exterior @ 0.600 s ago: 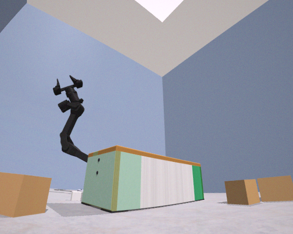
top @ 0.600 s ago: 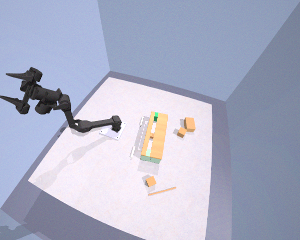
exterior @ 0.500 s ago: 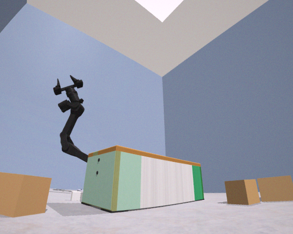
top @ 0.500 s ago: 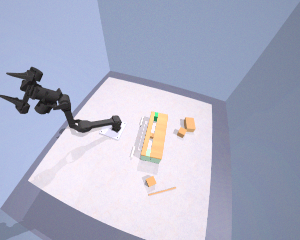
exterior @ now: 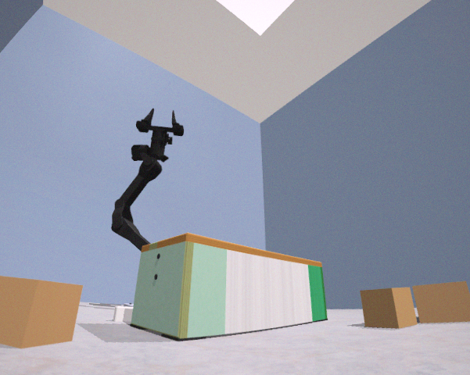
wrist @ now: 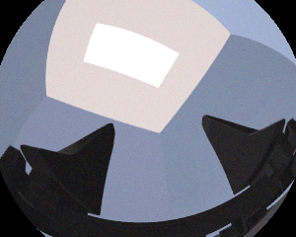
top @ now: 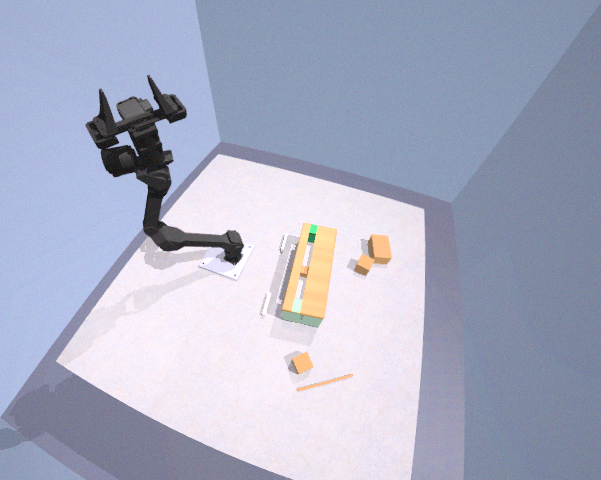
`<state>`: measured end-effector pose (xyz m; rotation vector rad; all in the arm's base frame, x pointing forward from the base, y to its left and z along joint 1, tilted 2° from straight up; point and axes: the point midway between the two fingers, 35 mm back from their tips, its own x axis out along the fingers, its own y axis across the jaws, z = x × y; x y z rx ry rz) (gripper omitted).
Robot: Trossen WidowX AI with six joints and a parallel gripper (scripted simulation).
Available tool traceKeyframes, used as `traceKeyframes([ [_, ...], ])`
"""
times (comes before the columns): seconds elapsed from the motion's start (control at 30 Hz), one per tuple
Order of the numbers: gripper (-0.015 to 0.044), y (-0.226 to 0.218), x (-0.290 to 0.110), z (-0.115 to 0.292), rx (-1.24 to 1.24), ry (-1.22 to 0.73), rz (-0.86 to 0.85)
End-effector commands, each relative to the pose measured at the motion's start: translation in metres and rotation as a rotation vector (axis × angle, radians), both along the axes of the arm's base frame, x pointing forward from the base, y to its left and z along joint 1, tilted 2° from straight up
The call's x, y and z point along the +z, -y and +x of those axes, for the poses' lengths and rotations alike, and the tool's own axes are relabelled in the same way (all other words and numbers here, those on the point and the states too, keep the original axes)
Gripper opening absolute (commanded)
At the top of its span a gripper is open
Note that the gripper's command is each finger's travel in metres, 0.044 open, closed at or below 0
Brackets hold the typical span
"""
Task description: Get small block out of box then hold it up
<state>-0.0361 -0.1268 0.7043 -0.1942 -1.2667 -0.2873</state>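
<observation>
The long box [top: 318, 273] [exterior: 267, 286] has an orange top, a dark green end at the far side and a pale green end at the near side. A small orange block [top: 304, 270] sits on the shelf inside it, about midway along the clear front. My gripper [top: 128, 91] [exterior: 162, 114] [wrist: 160, 124] is open and empty. It points straight up, high above the arm's base plate [top: 215, 267], well to the left of the box. The wrist view shows only my two fingers, the walls and the ceiling light.
Two orange cubes [top: 379, 248] [top: 364, 263] [exterior: 443, 300] [exterior: 386, 307] lie right of the box. Another orange cube [top: 302, 362] [exterior: 30, 310] and a thin orange stick [top: 324, 382] lie in front of it. White rails [top: 285, 242] [top: 265, 304] lie along the box's left side.
</observation>
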Motion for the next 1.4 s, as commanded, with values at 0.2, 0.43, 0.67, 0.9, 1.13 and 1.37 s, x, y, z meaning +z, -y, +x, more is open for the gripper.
traceKeyframes([
  [0.2,0.0400,-0.111,-0.017,0.082,-0.103,-0.267,-0.329],
  [0.43,0.0400,-0.157,-0.040,0.126,-0.128,-0.409,-0.472],
  [0.67,0.0400,-0.231,-0.097,0.196,-0.103,-0.642,-0.722],
  [0.9,0.0400,-0.277,-0.181,0.259,-0.162,-0.924,-1.018],
  [1.13,0.0400,-0.294,-0.285,0.305,-0.203,-1.245,-1.333],
  [1.37,0.0400,-0.279,-0.392,0.320,-0.205,-1.608,-1.662],
])
